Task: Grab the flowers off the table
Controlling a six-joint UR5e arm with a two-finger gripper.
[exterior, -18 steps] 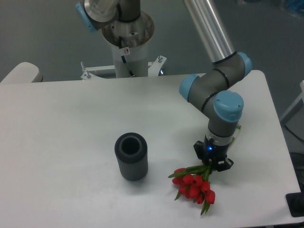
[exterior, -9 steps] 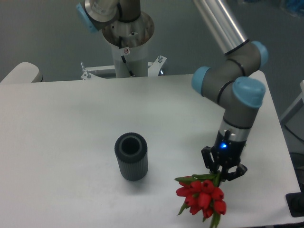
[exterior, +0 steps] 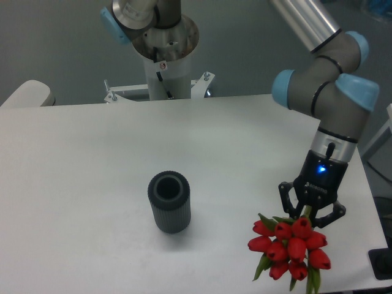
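Observation:
The flowers [exterior: 291, 248], a small bunch of red tulips with green leaves, hang heads-down from my gripper [exterior: 311, 213], which is shut on their stems. The bunch appears lifted above the white table [exterior: 92, 159], over its front right area. The stems are mostly hidden between the black fingers. The arm's grey and blue wrist rises up and to the right from the gripper.
A dark grey ribbed cylinder vase [exterior: 169, 201] stands upright at the table's front middle, left of the flowers. The robot's base column [exterior: 165, 52] stands behind the table's far edge. The table's right edge lies just right of the gripper.
The gripper has moved to the right and toward the camera with the flowers held in it. The bunch now hangs higher and larger in view. The vase has not moved.

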